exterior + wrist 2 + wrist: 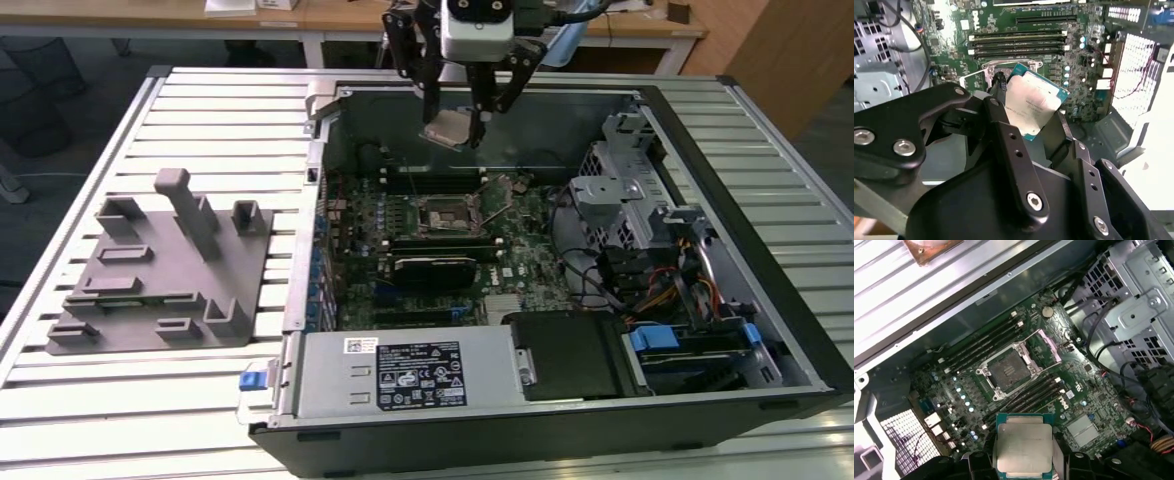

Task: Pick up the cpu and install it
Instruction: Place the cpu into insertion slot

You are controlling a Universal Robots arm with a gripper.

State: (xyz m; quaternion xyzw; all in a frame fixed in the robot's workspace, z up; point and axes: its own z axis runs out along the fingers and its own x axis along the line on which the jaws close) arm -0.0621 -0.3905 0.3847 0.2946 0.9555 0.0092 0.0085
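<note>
My gripper [457, 128] is shut on the cpu [450, 132], a flat square chip with a silver top and a thin green rim. It hangs in the air over the far side of the open computer case, above the motherboard [441, 235]. In both wrist views the cpu [1031, 102] [1023, 445] sits clamped between the black fingers [1004, 125]. The open cpu socket [1006, 371] with its metal frame lies on the board, apart from the chip; the exterior view shows this socket [442, 213] nearer the camera than the gripper.
The computer case [561, 400] lies open on a slatted metal table [147, 400]. A grey fixture plate [160, 270] with upright posts stands at the exterior view's left. Memory slots [984, 340] flank the socket. A metal drive cage [627, 200] and cables [667, 290] fill the case's right side.
</note>
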